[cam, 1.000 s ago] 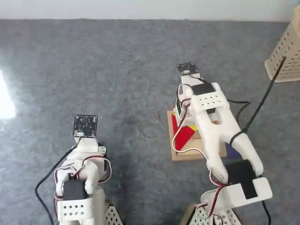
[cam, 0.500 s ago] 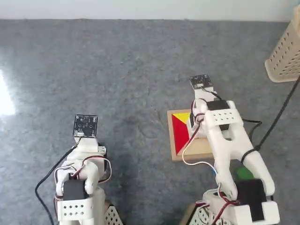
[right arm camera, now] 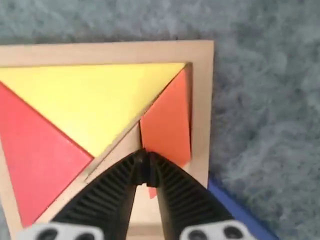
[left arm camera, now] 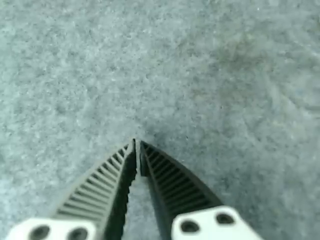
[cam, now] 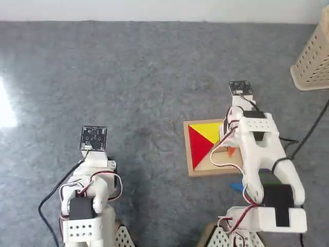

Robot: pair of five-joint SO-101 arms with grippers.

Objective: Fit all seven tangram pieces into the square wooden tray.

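right jaws sitting fully closed over tray (right arm camera: 202,100), tips at left edge of orange parallelogram (right arm camera: 170,125); can't tell if pinching it. yellow triangle (right arm camera: 95,97) and red triangle (right arm camera: 35,160) lying flat in tray, edge to edge. orange parallelogram sitting against tray rim beside yellow triangle. blue piece (right arm camera: 235,210) lying on surface (cam: 128,77) just outside tray. left jaws hanging closed, holding nothing, over grey surface well apart from tray.

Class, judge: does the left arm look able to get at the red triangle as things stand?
Possibly: the red triangle lies uncovered in the tray, facing the left gripper, though far off.
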